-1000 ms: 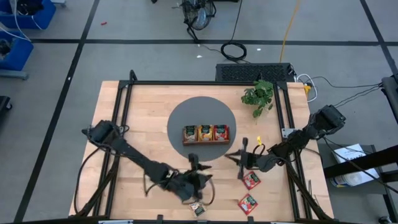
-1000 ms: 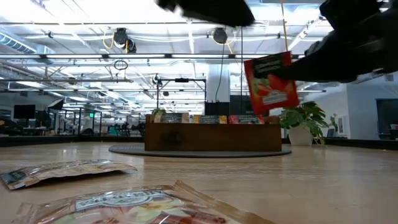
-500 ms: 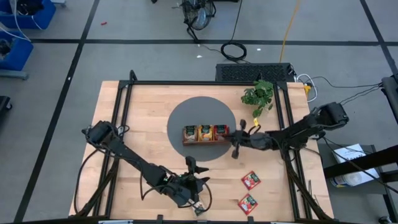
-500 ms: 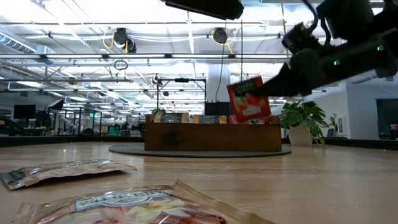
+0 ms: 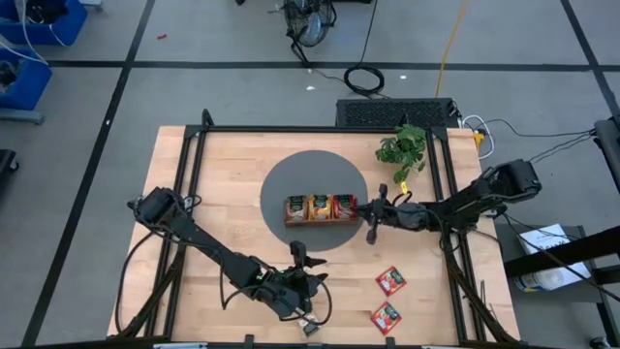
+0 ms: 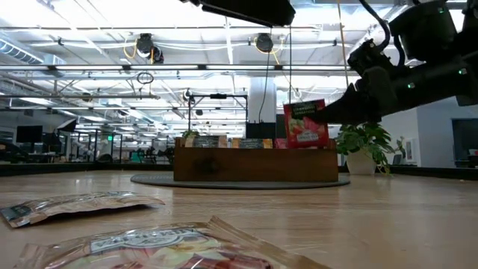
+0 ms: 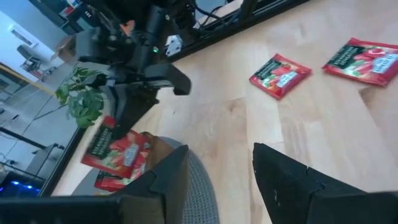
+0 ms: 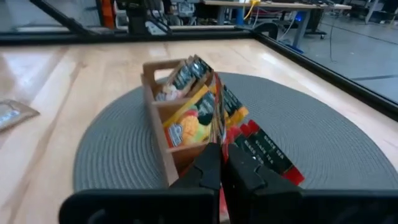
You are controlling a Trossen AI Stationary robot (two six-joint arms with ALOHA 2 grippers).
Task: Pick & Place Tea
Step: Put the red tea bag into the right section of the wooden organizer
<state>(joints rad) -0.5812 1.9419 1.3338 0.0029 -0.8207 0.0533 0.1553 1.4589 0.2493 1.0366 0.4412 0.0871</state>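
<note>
A brown three-compartment tray (image 5: 319,209) stands on a round grey mat (image 5: 289,182) and holds pale, orange and red tea packets. My right gripper (image 5: 361,207) reaches in from the table's right, shut on a red tea packet (image 6: 305,123) above the tray's right compartment. My left gripper (image 5: 308,268) hovers open and empty near the table's front edge. Two red packets (image 5: 390,281) (image 5: 386,315) and a pale one (image 5: 308,328) lie flat on the wood. My right gripper pinches the red packet between its two fingers at the packet's right-hand edge (image 6: 323,119). The fingers come almost level from the table's right. The packet stands upright, its lower edge at the tray's top rim; whether it touches the packets inside, I cannot tell.
A green leafy plant (image 5: 403,147) stands at the far right, just behind my right arm. Black frame rails (image 5: 194,174) run along the table's left, right and far sides. Bare wood lies left of the mat.
My right gripper has carried the red packet from the table's near right toward the far edge and the tray. The packet has turned from tilted to upright and sunk to the tray's top rim.
</note>
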